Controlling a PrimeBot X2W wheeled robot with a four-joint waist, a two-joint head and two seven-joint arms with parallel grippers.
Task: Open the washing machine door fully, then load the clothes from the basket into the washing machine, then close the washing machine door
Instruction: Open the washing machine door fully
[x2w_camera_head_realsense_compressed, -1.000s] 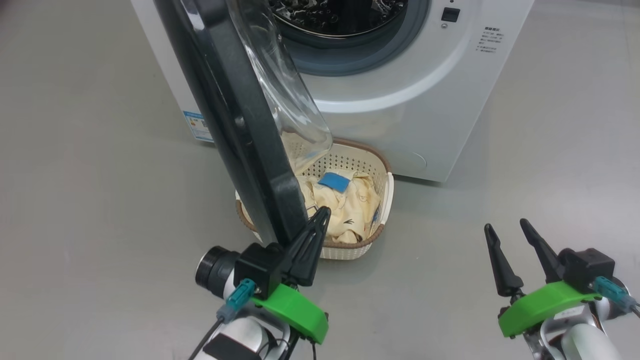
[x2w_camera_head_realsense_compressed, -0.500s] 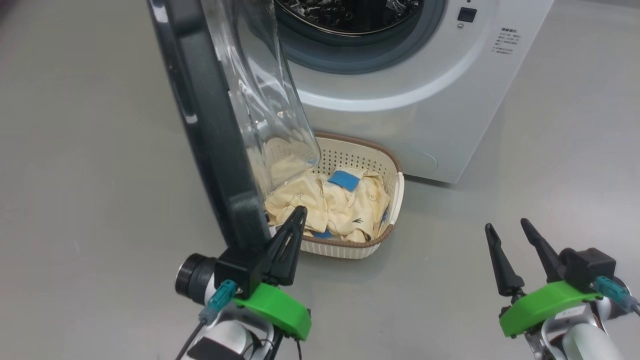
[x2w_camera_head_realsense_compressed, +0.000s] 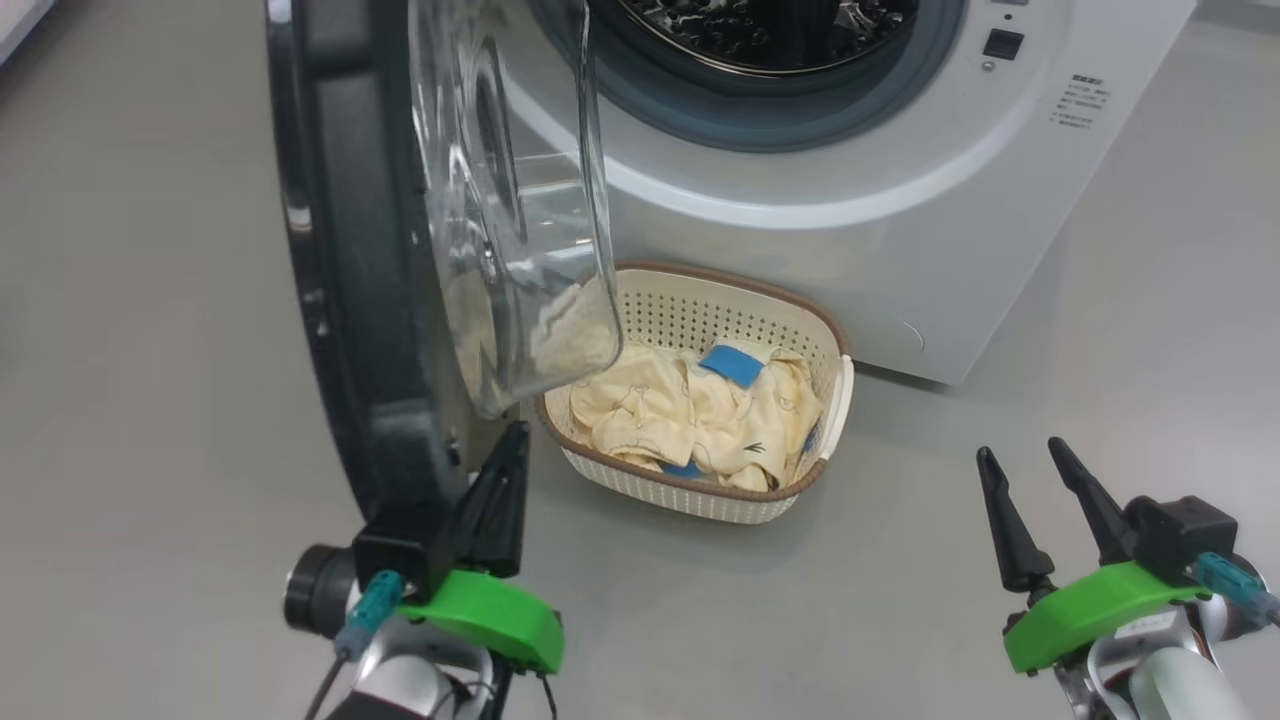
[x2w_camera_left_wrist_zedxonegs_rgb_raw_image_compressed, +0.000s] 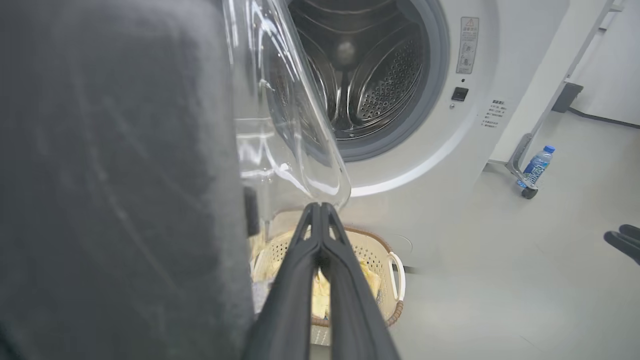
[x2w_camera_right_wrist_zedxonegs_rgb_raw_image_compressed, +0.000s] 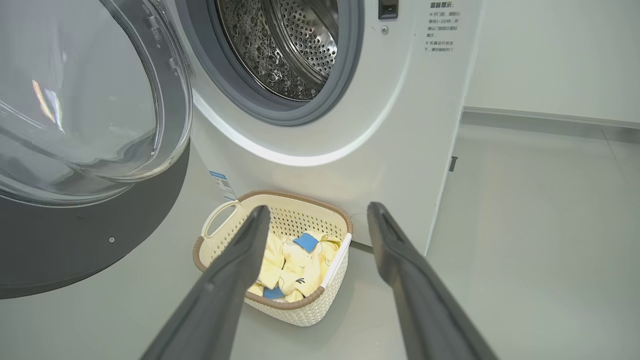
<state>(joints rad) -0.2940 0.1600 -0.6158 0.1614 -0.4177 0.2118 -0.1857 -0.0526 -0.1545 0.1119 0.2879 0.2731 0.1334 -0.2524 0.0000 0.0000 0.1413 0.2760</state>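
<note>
- The washing machine (x2w_camera_head_realsense_compressed: 850, 230) stands on the grey floor (x2w_camera_head_realsense_compressed: 150, 400). Its mouth is uncovered, with the perforated steel drum (x2w_camera_head_realsense_compressed: 770, 20) bare inside the grey gasket (x2w_camera_head_realsense_compressed: 780, 115).
- The washing machine door (x2w_camera_head_realsense_compressed: 340, 250) is swung out from the machine's left side and is nearly edge-on in the head view. Its black ring faces away from the machine's front, and its glass bowl (x2w_camera_head_realsense_compressed: 520, 250) bulges toward the side where the mouth is.
- The basket (x2w_camera_head_realsense_compressed: 700, 490) sits on the floor just in front of the machine, below the mouth. The clothes (x2w_camera_head_realsense_compressed: 680, 410) lie heaped inside it (a blue patch uppermost).
- The left pincer (x2w_camera_head_realsense_compressed: 514, 440) is out in front of the machine, right beside the door's lower edge on the glass side. Whether it touches the door I cannot tell. Its two fingers are pressed together with nothing between them.
- The right pincer (x2w_camera_head_realsense_compressed: 1020, 450) hovers well out from the machine's front, toward its right. Its fingers are spread apart and it holds nothing.
</note>
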